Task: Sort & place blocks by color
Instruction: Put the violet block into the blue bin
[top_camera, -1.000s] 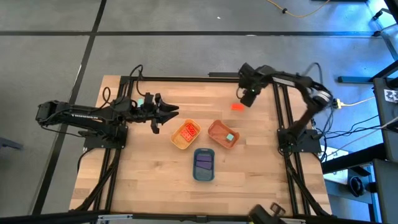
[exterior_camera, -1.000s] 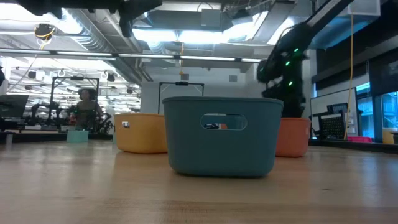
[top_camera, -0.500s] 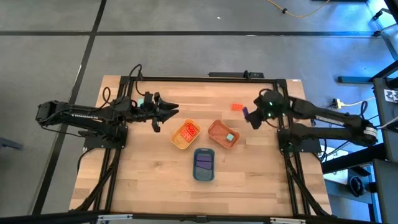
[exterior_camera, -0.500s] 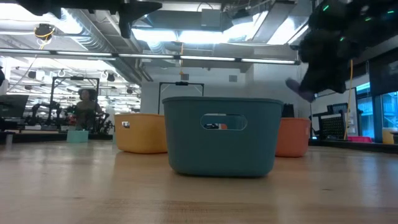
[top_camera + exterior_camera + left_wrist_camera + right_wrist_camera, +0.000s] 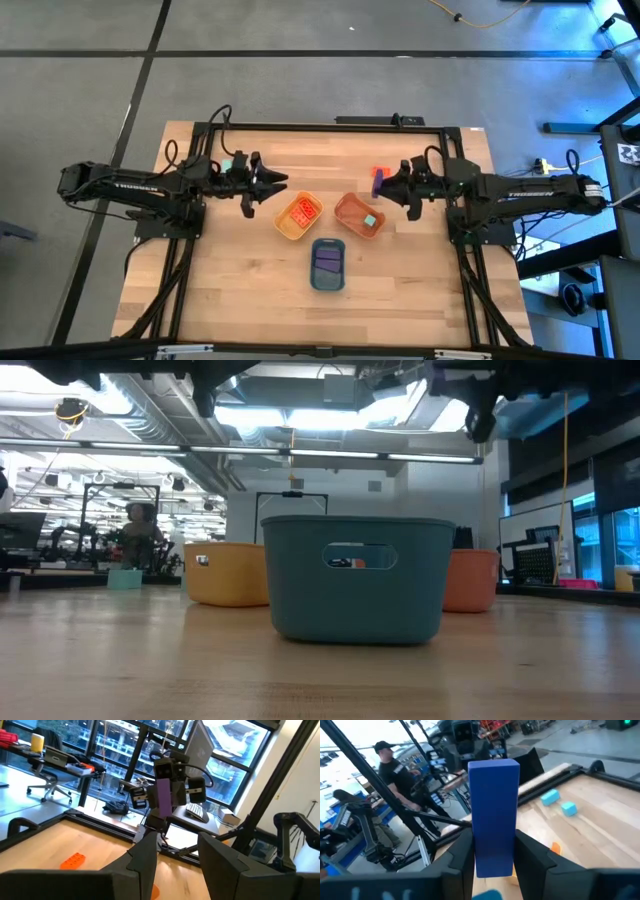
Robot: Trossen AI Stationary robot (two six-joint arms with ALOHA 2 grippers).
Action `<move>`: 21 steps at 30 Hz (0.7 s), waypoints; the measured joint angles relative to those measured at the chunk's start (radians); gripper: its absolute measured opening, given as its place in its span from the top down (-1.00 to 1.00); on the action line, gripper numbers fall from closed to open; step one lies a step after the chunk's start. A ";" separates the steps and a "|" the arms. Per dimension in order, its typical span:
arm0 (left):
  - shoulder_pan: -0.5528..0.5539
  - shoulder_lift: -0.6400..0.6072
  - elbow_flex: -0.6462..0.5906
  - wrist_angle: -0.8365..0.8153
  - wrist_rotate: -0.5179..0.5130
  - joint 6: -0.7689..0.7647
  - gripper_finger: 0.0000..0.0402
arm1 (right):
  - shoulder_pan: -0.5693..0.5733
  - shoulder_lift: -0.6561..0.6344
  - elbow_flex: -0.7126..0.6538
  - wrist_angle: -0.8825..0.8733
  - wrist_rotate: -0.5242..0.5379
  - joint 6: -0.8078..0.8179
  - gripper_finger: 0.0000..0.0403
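Carrying the purple block clamped upright between its fingers, the right gripper risks dropping it beside the orange tray if it releases early. Its arm reaches level over the table; the left gripper waits opposite, fingers parted and empty.

Purple block upright between end-effector fingers; red-orange block on table.

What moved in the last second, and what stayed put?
The right arm swung from the table's far edge back toward its base; its gripper now hangs near the orange tray, shut on a purple block. The left gripper, the trays and the red block on the table stayed put.
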 joint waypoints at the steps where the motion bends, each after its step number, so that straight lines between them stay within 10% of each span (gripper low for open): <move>1: 0.000 0.000 0.000 0.000 0.000 0.000 0.34 | 0.001 0.001 0.000 0.005 0.000 -0.002 0.48; 21: 0.000 0.000 0.000 0.000 0.000 -0.004 0.34 | 0.019 0.078 0.017 -0.022 -0.013 0.059 0.48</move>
